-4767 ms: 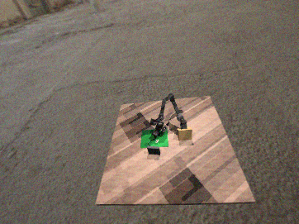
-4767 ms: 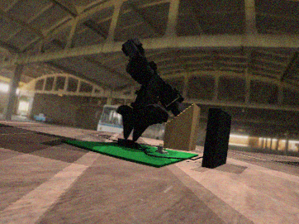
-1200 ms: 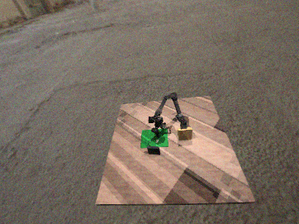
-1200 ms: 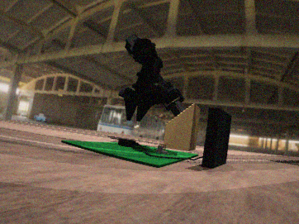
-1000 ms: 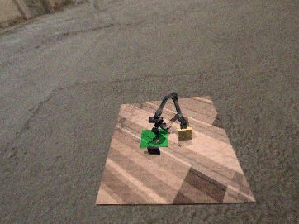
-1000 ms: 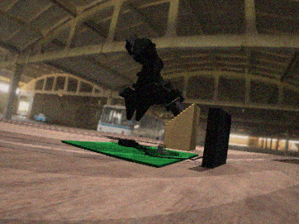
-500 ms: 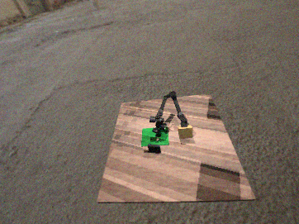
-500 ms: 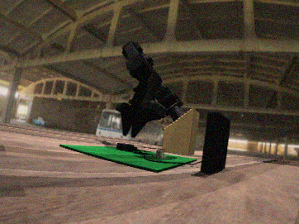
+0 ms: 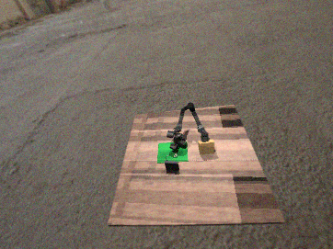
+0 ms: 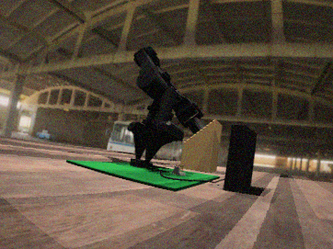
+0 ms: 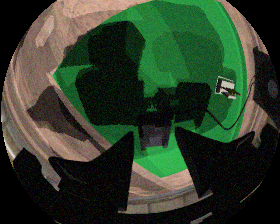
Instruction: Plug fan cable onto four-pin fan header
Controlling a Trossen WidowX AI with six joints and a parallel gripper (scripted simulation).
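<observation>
The cable's plug (image 10: 142, 163) (image 11: 155, 135), a small dark block, lies on the green board (image 9: 163, 152) (image 10: 101, 167) (image 11: 165, 165). The header (image 9: 175, 155) (image 10: 178, 170) (image 11: 225, 87), a small pale part with dark pins, stands on the board near the edge on the black block's side, apart from the plug. A thin black cable (image 11: 229, 128) curves from the plug toward the black block. My gripper (image 10: 142, 160) (image 11: 154, 133) is open and low over the board, one fingertip on each side of the plug, with narrow gaps in the wrist view. In the top view the arm hides the plug.
An upright black block (image 9: 172, 167) (image 10: 240, 159) (image 11: 267, 85), likely the fan, stands just off the board beyond the header. A tan block (image 9: 206, 147) (image 10: 202, 148) stands beside the board near the arm's base. Dark shadows fall across the board.
</observation>
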